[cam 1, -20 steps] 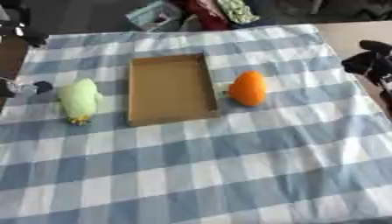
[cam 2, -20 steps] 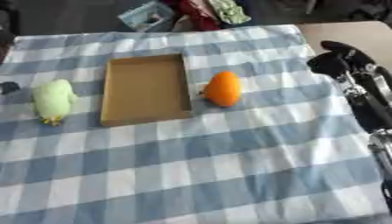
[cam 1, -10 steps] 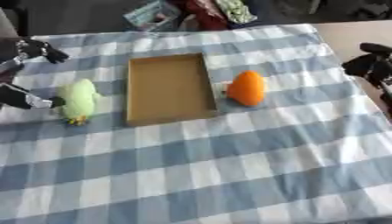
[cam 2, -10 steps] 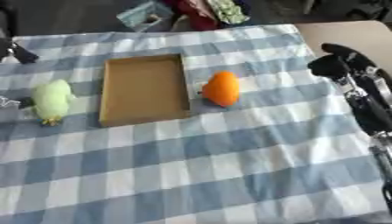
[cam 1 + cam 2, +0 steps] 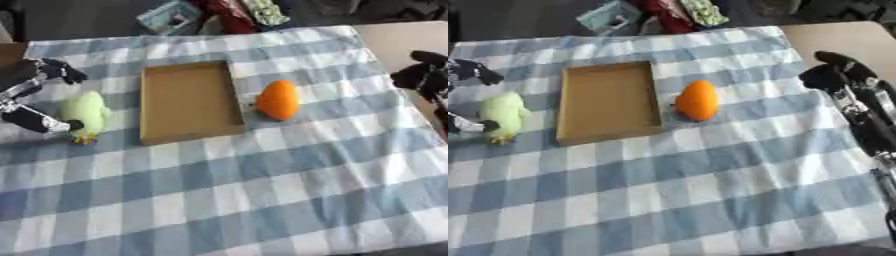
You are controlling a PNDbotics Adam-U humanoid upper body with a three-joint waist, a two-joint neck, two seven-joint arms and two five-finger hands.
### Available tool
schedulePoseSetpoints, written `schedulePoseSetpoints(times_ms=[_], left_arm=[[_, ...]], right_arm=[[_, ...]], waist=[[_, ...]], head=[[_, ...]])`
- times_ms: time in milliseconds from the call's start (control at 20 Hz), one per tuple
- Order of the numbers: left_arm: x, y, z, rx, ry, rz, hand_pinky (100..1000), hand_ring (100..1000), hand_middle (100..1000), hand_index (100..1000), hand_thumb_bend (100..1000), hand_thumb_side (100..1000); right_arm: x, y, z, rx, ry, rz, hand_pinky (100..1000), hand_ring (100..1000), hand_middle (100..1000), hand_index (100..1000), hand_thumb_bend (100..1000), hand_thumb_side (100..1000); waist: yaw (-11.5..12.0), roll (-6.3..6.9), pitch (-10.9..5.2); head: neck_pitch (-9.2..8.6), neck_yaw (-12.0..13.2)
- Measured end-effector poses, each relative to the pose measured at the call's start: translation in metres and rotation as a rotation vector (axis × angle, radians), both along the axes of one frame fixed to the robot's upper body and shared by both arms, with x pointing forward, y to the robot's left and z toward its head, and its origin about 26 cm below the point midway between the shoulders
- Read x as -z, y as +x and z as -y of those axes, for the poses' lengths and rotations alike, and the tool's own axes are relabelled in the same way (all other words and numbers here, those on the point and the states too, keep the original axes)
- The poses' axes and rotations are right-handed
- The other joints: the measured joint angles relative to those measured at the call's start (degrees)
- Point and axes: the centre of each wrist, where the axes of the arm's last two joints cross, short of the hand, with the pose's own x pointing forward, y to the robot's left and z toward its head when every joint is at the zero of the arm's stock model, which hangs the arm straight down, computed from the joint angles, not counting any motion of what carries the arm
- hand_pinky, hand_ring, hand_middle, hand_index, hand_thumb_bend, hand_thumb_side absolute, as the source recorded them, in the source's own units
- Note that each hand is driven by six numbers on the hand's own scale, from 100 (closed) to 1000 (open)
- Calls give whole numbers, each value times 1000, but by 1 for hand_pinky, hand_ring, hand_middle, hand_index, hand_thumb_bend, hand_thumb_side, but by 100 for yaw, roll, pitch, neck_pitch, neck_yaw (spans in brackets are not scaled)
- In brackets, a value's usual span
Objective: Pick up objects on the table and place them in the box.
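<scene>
Left hand (image 5: pixel 35 95) open, fingers spread around green toy (image 5: pixel 85 112), not closed. Right hand (image 5: pixel 837 72) open, empty. Orange (image 5: pixel 278 99) beside box (image 5: pixel 187 101).

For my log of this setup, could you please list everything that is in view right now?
box: one, brown cardboard, open and empty, middle of the table.
orange object: one, orange, on the cloth just right of the box.
green toy: one, pale green, left of the box.
tablecloth: one, blue and white check, covering the table.
clutter: several mixed items beyond the far edge.
left hand: one, black, open around the green toy.
right hand: one, black, at the right edge, holding nothing.
</scene>
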Motion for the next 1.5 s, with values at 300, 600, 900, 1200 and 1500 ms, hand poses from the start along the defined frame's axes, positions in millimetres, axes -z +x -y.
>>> schedulePoseSetpoints(times_ms=[300,600,900,1200,1500], left_arm=[[8,1,0,-13,60,-25,756,672,684,874,575,387],[9,2,1,-16,130,-28,677,551,572,840,481,344],[7,2,2,-3,115,4,618,411,414,758,386,293],[-4,2,10,41,15,44,611,388,379,729,307,243],[-33,8,23,95,-66,72,615,390,382,736,286,227]], right_arm=[[1,0,0,-1,0,-1,821,784,664,885,100,681],[2,0,1,0,0,-5,821,784,664,885,100,682],[2,0,0,0,1,-6,822,785,664,885,100,682],[2,1,1,0,1,-7,822,785,664,885,100,683],[4,1,-3,-18,-7,-17,823,785,664,885,100,686]], waist=[[-24,-10,30],[-25,-16,31],[-18,-16,31],[-26,-20,31],[-138,14,30]], head=[[2,1],[40,2],[43,-3],[43,-3],[40,11]])
